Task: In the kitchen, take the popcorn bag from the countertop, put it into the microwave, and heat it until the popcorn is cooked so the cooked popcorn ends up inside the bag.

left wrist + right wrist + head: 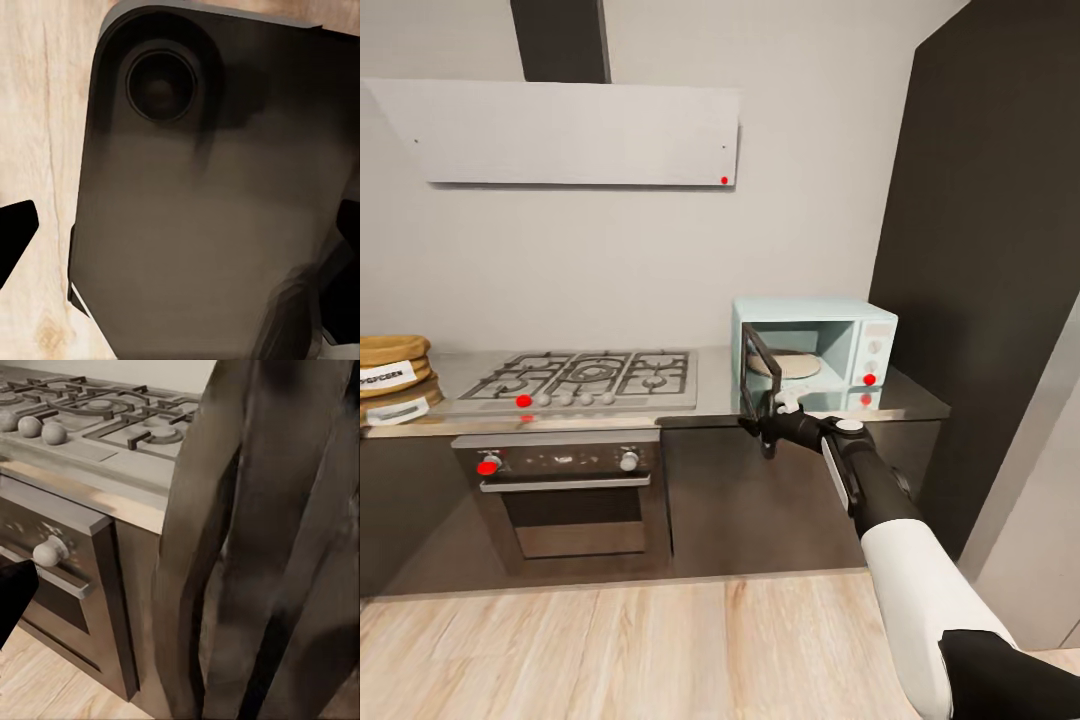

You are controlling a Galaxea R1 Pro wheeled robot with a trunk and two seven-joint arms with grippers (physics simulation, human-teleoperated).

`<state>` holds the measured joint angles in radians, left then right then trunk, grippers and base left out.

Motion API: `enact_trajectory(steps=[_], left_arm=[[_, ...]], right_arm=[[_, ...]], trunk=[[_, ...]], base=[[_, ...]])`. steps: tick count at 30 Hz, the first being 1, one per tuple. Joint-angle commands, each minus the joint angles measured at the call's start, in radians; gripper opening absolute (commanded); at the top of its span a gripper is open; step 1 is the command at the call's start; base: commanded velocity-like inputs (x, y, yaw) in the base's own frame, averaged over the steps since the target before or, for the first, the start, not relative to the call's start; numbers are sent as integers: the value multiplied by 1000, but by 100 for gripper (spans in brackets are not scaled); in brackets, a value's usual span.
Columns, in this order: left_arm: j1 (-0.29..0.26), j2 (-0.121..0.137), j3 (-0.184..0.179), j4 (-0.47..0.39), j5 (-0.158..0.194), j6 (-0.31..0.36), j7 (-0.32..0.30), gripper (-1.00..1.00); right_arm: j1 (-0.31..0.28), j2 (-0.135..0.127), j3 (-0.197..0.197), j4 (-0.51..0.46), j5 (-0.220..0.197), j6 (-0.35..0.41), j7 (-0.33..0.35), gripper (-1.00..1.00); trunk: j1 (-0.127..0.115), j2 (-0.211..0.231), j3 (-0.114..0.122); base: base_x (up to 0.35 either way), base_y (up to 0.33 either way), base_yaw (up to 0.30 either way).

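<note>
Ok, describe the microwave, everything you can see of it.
The microwave is a small pale blue box on the countertop, at its right end beside a tall dark cabinet. Its dark-framed door is swung open towards the robot, showing a round pale plate inside. The right panel carries two white knobs and a red dot. The right gripper is at the door's lower edge.

Head view: even, bright, diffuse light, no hard shadows, src not identifiable. Grey wall [560, 260] flat and washed out. Glossy countertop [810, 410] mirrors the microwave [815, 345] and its red dot. Tall dark cabinet [990, 250] goes near-black, no detail. Render soft, slight compression smear on floor planks [610, 640]. Left wrist view: dim, close dark body [210, 202] blurred, murky gradient. Right wrist view: foreground dark panel [270, 547] heavily smeared, hob [97, 412] sharper.
</note>
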<state>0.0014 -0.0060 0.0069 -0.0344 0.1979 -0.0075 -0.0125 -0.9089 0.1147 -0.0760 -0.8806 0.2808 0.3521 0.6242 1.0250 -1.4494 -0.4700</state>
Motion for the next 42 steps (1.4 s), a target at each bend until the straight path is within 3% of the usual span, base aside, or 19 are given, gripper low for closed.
enact_trajectory(steps=[1, 8, 21, 42], left_arm=[[0, 0, 0, -1, 6, -1, -1, 100], [0, 1, -1, -1, 6, -1, -1, 100], [0, 1, -1, -1, 6, 0, -1, 100], [0, 1, -1, 0, 6, -1, -1, 100]], right_arm=[[-1, 2, -5, -1, 6, 6, 9, 100], [-1, 1, -5, -2, 6, 10, 8, 100], [-1, -1, -7, -3, 6, 13, 9, 100], [-1, -13, -5, -33, 0, 16, 10, 100]], trunk=[[0, -1, -1], [0, -1, -1], [0, -1, -1], [0, -1, -1]], base=[[0, 278, 0], [0, 216, 0], [-5, 8, 0], [-315, 0, 0]])
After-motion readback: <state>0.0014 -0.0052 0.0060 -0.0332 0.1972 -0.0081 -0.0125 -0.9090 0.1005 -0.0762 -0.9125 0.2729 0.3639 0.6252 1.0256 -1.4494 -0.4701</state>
